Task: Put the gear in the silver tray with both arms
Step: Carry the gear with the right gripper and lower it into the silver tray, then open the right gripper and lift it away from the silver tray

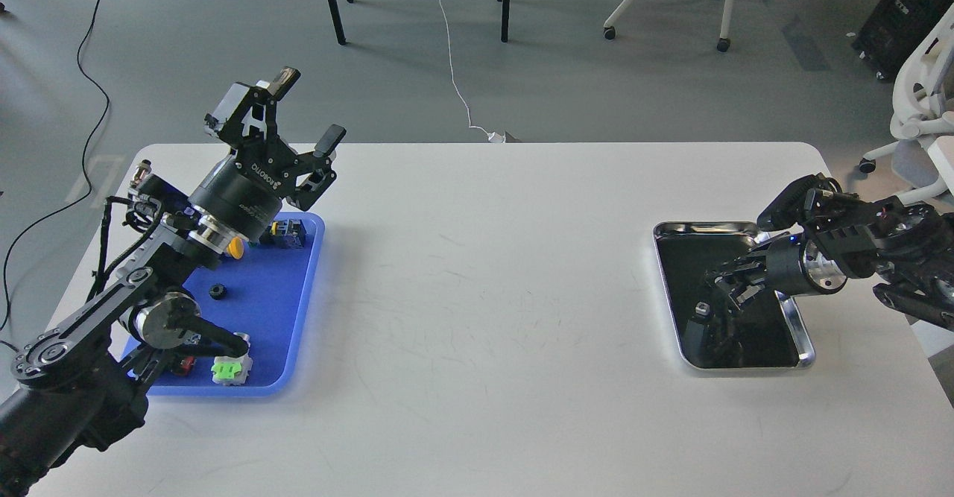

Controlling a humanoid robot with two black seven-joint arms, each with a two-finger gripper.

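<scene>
Small black round gear [217, 291] lies loose on the blue plastic tray [298, 318] at bench [477, 296] left, ungripped; looks rigid, light and smooth, probably best pinched across its outer rim. Same tray holds a green-white block [231, 370], a yellow-capped part [235, 249] and a dark blue-black component [291, 232]. Left gripper [305, 113] is raised above it, jaws spread, empty. Right gripper [727, 288] dips into the shiny rectangular silver tray [801, 333]; jaws too dark, cannot tell. A small grey piece [701, 308] shows in the silver tray.
</scene>
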